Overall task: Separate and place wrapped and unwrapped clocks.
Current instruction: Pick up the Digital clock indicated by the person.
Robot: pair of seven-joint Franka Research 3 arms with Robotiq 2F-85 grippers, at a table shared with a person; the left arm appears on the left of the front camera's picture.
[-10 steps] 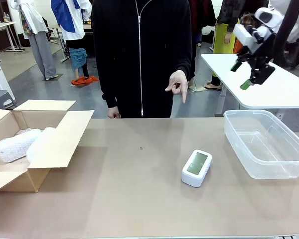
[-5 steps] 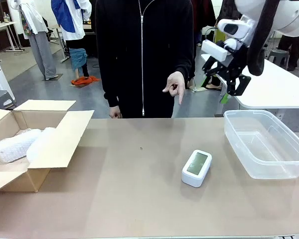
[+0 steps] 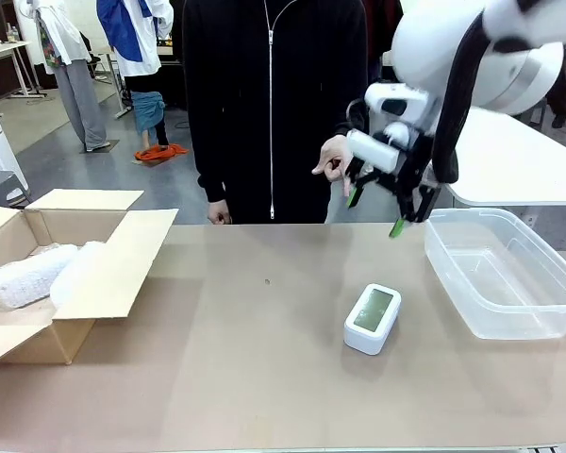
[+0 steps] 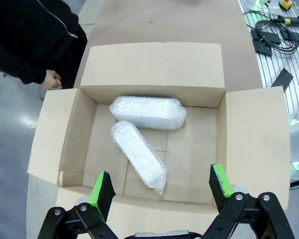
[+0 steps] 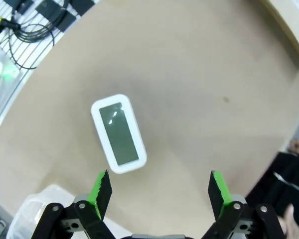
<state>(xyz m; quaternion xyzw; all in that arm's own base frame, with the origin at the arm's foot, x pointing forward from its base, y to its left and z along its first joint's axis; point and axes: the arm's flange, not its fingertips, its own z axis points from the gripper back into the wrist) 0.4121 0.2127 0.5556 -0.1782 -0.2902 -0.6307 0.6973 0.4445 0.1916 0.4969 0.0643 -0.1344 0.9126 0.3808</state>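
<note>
The bare white clock (image 3: 373, 318) with a grey-green screen lies flat on the table, right of centre; the right wrist view has it (image 5: 119, 133) below and ahead of the fingers. My right gripper (image 3: 375, 212) hangs open in the air above and behind it, nothing between its green pads. Two bubble-wrapped bundles (image 4: 147, 112) (image 4: 139, 155) lie inside the open cardboard box (image 4: 199, 159). In the front view they show as whitish wrap (image 3: 28, 274) in the box (image 3: 94, 283) at the left. My left gripper (image 4: 162, 191) hovers open above the box.
A clear plastic bin (image 3: 505, 274) stands at the table's right side. A person in black stands at the far edge, one hand (image 3: 335, 160) pointing downward next to my right gripper. Bare table lies between box and clock.
My right arm has swung in from the far right and come down to the left, now above the table behind the clock. The person's pointing hand has stayed put.
</note>
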